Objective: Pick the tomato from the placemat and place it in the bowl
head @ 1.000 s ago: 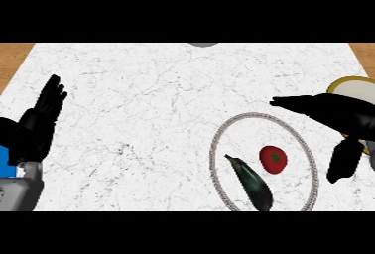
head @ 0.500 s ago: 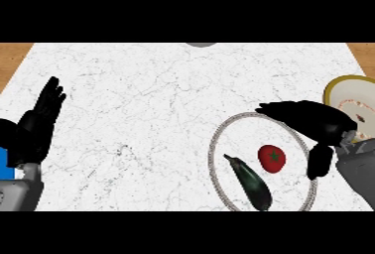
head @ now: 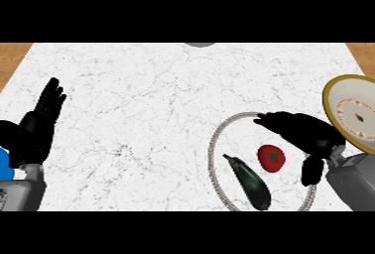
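Red against pale marble, the tomato (head: 271,158) lies on the placemat (head: 215,149), a round mat with a beaded rim set toward the near right of the counter (head: 147,99). Just beside the tomato, on its left, a dark eggplant (head: 249,181) lies slantwise on the same mat, close to it but apart.

In the head view the right hand (head: 304,134) hovers spread wide above the tomato, fingers stretched out over the mat's far side and the thumb hanging down to the tomato's right. Nothing is in its grasp. The bowl (head: 351,116), yellow-rimmed with a patterned inside, stands at the right edge, just beyond the mat and near the wrist.

The step in hand appears to be the descent for the grasp. To do it well, the hand should come straight down so the tomato sits between thumb and fingers, with the fingers closing on its left side without nudging the eggplant. A round fruit may roll, so closing evenly from both sides seems wise.

The left hand (head: 36,129) rests open at the left edge, fingers up.
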You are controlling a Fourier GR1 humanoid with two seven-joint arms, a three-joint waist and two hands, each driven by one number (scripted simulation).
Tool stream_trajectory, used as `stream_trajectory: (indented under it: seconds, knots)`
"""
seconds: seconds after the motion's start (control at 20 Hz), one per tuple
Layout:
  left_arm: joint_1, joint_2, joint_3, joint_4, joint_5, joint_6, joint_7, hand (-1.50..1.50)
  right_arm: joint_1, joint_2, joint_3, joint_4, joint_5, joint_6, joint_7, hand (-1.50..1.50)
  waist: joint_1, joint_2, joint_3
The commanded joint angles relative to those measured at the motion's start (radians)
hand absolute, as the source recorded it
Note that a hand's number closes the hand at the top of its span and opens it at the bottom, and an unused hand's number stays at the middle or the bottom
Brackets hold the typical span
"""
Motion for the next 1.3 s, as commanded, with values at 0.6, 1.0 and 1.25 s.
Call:
stream_trajectory:
  seconds: [0.6,1.0,1.25]
  knots:
    - [-0.012,-0.041,0.069,-0.03,-0.052,-0.071,0.043,0.0,0.129,0.159,-0.034,0.078,0.243,-0.081,-0.068,-1.5,-0.001,-0.001,0.0]
    - [0.006,-0.069,0.086,-0.03,-0.071,-0.085,0.021,0.0,0.01,0.244,-0.066,0.222,0.257,0.03,-0.117,1.5,0.002,0.0,0.0]
    - [0.024,-0.076,0.092,-0.033,-0.069,-0.107,0.004,0.0,-0.012,0.301,-0.056,0.329,0.307,-0.097,-0.188,1.5,0.005,0.001,0.0]
